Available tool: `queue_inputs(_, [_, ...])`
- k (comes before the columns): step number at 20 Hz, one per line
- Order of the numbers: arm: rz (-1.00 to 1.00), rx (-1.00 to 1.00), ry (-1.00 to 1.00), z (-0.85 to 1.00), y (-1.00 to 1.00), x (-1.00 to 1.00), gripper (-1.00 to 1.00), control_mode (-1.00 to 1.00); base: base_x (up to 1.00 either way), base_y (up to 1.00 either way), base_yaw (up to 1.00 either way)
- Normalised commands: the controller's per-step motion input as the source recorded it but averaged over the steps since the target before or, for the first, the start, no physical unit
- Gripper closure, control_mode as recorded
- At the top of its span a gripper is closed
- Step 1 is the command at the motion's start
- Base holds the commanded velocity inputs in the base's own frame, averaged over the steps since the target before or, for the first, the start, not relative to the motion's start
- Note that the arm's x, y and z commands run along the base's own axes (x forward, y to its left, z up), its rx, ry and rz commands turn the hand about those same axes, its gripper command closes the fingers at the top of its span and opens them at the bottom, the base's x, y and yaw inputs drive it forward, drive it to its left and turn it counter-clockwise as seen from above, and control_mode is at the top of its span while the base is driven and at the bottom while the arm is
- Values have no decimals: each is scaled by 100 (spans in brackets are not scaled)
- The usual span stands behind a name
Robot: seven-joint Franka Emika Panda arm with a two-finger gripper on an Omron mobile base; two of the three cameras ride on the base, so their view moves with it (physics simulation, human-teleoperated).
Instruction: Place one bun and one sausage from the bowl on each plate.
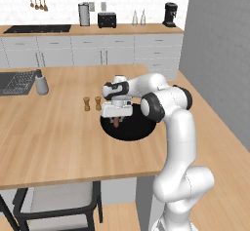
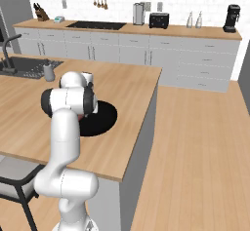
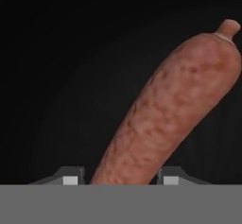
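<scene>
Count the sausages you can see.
1. The sausage sits between the pincer fingertips over the black bowl; others may be hidden behind the arm.

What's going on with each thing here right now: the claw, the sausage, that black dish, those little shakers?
claw: over the bowl, fingers on either side of the sausage; a firm grip cannot be told
sausage: between the fingers, inside the bowl
bowl: flat on the counter
shakers: upright, side by side, left of the bowl
</scene>
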Motion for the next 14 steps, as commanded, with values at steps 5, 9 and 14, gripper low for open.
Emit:
queue_inputs(5, [0, 0, 0, 0, 0, -1, 100, -100, 0, 0, 0])
queue_inputs(9, [0, 0, 0, 58, -15, -48, 100, -100, 0, 0, 0])
queue_inputs(14, [4, 0, 0, 100, -76, -97, 100, -100, 0, 0, 0])
